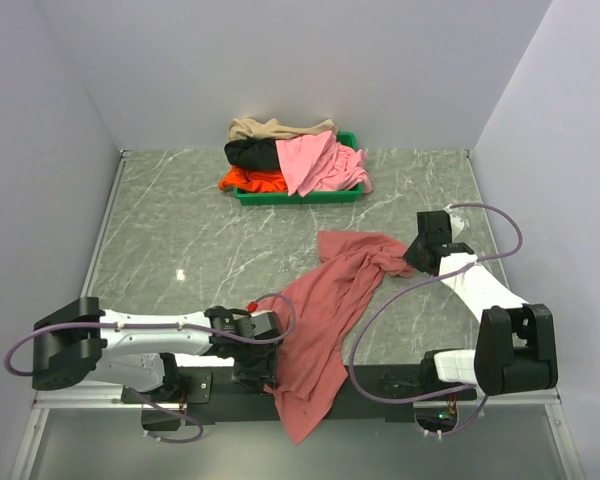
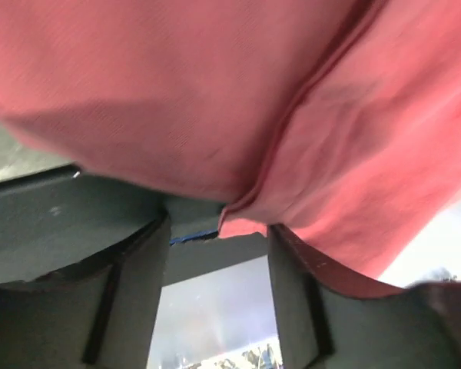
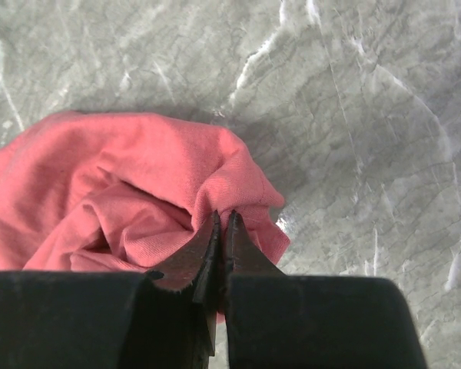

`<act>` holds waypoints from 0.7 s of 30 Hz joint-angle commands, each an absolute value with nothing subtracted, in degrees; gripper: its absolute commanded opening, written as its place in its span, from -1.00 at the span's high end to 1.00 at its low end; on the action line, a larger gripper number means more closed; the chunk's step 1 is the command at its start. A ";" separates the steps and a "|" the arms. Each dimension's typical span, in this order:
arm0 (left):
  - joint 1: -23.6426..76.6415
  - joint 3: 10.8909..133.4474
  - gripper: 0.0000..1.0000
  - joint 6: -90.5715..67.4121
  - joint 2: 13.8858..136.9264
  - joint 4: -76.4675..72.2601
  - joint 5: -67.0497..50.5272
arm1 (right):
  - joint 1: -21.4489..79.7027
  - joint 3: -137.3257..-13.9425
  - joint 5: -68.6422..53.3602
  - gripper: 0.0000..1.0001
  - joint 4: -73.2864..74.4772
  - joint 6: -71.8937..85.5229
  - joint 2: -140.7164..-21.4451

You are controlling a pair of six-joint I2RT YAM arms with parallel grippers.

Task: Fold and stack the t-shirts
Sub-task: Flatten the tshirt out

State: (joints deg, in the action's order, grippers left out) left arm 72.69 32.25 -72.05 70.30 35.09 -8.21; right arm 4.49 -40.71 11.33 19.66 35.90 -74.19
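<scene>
Pinching a bunched fold of the brick-red shirt (image 3: 138,177), the right gripper (image 3: 223,219) has its jaws pressed tight together on the cloth, its tips just above the grey marbled table (image 1: 180,230), right of centre. At the near edge, the left gripper (image 2: 219,231) stands with its jaws partly apart; a hem of the same shirt dips into the gap between them, and the cloth lies against only one finger without being clamped.

Between the two grippers the brick-red shirt runs in a loose, rumpled diagonal, from the gathered bunch at the right gripper down across the table to the front edge, where its lower end hangs over the black bar (image 1: 380,385) that carries the arm bases.

Well apart, against the back wall, a green tray (image 1: 300,197) holds the others in a heap: a pink shirt (image 1: 310,160) spilling over the right side, a black shirt (image 1: 250,152) beside it, a tan shirt (image 1: 270,128) on top at the rear, and an orange-red shirt (image 1: 250,180) at the front left.
</scene>
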 commanded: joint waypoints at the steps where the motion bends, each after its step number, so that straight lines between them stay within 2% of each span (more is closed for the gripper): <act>1: 72.95 36.12 -0.15 -71.63 72.77 33.68 -3.95 | 3.96 -40.17 11.25 1.00 17.84 34.81 -71.46; 4: 73.04 37.17 0.45 -70.40 74.61 33.13 -4.75 | 3.87 -40.08 11.51 1.00 18.10 34.72 -70.49; 5: 73.04 37.87 0.98 -70.40 74.62 33.83 -4.40 | 3.87 -39.90 11.60 1.00 18.11 34.72 -70.31; 10: 73.04 39.20 0.99 -71.80 68.66 37.08 -2.03 | 3.51 -39.38 11.69 1.00 18.02 34.89 -68.65; 13: 72.95 43.05 0.99 -73.38 63.74 44.98 5.60 | 3.34 -39.90 11.78 1.00 18.54 34.72 -66.46; 17: 71.12 54.10 0.99 -75.49 60.21 57.54 21.32 | 3.25 -42.35 11.25 1.00 20.39 34.37 -62.41; 21: 67.16 61.34 0.99 -81.02 60.11 63.19 44.76 | 3.25 -44.11 12.21 1.00 21.09 34.72 -56.09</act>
